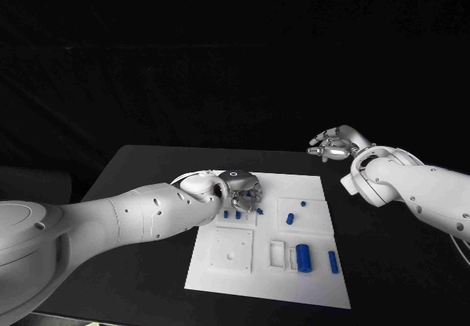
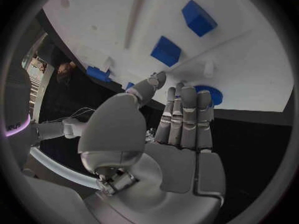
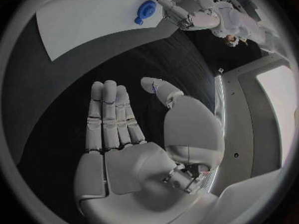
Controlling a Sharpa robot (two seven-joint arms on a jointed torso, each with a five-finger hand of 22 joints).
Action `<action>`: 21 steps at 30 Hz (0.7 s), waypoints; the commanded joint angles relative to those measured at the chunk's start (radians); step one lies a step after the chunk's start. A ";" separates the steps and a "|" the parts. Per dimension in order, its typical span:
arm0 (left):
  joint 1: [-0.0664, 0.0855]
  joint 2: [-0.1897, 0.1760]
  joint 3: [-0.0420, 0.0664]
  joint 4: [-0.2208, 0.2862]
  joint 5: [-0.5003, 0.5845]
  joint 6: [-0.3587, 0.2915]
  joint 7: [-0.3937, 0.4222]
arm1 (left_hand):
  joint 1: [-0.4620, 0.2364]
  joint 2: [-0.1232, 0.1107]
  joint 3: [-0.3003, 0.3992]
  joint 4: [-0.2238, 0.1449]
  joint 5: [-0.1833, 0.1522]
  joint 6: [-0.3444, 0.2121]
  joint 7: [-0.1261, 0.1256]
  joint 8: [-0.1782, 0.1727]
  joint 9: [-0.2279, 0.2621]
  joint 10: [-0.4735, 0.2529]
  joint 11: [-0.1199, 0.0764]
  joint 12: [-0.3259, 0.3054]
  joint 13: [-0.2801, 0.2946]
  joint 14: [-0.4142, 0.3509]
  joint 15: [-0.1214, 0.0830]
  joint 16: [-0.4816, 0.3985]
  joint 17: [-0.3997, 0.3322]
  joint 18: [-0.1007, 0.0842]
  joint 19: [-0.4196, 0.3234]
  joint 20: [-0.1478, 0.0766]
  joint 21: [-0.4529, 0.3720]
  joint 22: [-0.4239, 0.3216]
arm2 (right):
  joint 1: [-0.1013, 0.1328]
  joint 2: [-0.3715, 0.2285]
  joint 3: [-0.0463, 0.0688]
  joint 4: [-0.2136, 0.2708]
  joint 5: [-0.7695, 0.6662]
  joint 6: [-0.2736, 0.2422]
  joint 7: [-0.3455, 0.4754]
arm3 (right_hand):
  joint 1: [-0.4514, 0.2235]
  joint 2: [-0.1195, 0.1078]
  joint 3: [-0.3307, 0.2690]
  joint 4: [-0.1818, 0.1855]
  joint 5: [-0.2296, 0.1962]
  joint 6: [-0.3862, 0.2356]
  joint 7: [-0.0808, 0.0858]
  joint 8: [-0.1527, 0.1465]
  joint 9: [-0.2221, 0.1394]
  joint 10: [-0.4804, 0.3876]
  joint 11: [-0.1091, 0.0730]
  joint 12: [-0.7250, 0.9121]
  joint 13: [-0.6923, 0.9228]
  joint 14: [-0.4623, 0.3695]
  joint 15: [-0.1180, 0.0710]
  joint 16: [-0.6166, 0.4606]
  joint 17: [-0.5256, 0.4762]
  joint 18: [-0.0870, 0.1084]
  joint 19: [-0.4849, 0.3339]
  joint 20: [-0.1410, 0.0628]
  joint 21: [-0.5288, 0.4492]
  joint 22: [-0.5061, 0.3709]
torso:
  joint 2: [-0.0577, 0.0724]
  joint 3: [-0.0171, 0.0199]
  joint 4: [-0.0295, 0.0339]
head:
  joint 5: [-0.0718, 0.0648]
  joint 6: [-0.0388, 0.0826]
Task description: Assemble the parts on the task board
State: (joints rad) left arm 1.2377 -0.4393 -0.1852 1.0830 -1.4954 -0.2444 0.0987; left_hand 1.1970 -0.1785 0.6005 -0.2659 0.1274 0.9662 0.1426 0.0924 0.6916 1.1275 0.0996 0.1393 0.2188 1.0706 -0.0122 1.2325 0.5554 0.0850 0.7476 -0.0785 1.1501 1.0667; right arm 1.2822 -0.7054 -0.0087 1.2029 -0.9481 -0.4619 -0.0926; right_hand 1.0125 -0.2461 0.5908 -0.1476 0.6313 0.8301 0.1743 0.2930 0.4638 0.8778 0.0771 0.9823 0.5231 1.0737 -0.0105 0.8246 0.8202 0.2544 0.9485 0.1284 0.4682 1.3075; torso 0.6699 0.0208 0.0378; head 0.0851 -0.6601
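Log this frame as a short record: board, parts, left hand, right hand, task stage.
board: white task board on the black table
parts: blue parts lying on the board, several near its right side
left hand: left hand above the board's upper left area, fingers extended, holding nothing
right hand: right hand off the board over the table, holding nothing
task stage: parts lie loose, assembly not visibly done

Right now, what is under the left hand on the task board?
The left hand hangs open over the task board near its far edge. Small blue parts stand just beside its fingers. Whatever lies directly beneath the palm is covered in the head view.
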 commanded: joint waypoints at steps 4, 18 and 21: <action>-0.002 0.003 0.000 0.010 -0.001 0.000 0.005 | -0.008 0.012 0.000 0.006 0.002 0.002 -0.001 0.004 -0.005 0.013 0.000 -0.005 -0.001 0.008 -0.001 0.008 0.003 0.019 0.009 -0.032 0.006 0.003 | 0.000 0.001 0.000 0.000 -0.003 0.013 0.012 | -0.002 0.010 0.001 -0.006 0.006 0.000 0.009 -0.001 -0.001 -0.007 0.000 0.007 -0.001 -0.005 -0.001 -0.004 -0.002 0.007 -0.001 0.004 -0.003 0.024 | 0.000 0.0013 -0.0003 | 0.001 0.001; -0.002 -0.031 0.004 0.038 0.066 -0.038 0.025 | -0.013 0.016 0.000 0.010 0.010 0.000 0.004 0.006 -0.010 0.022 -0.003 -0.007 -0.002 0.013 -0.003 0.014 0.004 0.022 0.015 -0.034 0.009 0.004 | 0.000 -0.006 0.000 0.011 -0.003 0.040 0.048 | 0.010 0.014 0.004 -0.016 0.003 0.000 0.008 0.000 -0.001 -0.008 -0.001 0.009 -0.003 -0.005 -0.002 -0.004 -0.002 0.007 -0.002 0.003 -0.002 0.024 | -0.001 0.0015 -0.0009 | -0.006 0.003; -0.002 -0.045 0.007 0.048 0.100 -0.047 0.027 | -0.012 0.018 0.001 0.011 0.012 0.000 0.004 0.006 -0.011 0.024 -0.003 -0.008 -0.002 0.014 -0.004 0.014 0.005 0.022 0.016 -0.034 0.009 0.004 | -0.001 -0.010 0.000 0.021 -0.011 0.060 0.080 | 0.051 0.036 0.009 -0.058 -0.078 0.001 0.008 0.002 0.000 -0.013 0.000 0.009 -0.009 -0.010 0.000 -0.006 -0.002 0.005 -0.008 0.004 -0.003 0.024 | -0.001 0.0012 -0.0002 | -0.008 0.006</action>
State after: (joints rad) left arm 1.2363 -0.4800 -0.1797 1.1249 -1.4517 -0.2673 0.1087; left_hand 1.1868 -0.1683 0.6000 -0.2598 0.1327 0.9662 0.1426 0.0923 0.6814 1.1436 0.0946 0.1346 0.2179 1.0795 -0.0177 1.2416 0.5583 0.0854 0.7581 -0.0787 1.1538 1.0691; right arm 1.2822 -0.7148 -0.0087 1.2176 -0.9480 -0.4461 -0.0708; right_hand 1.0562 -0.2102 0.5995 -0.2009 0.5626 0.8302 0.1783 0.2930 0.4638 0.8712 0.0781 0.9864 0.5150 1.0721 -0.0097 0.8246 0.8192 0.2544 0.9457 0.1311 0.4682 1.3074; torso 0.6692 0.0222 0.0367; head 0.0787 -0.6558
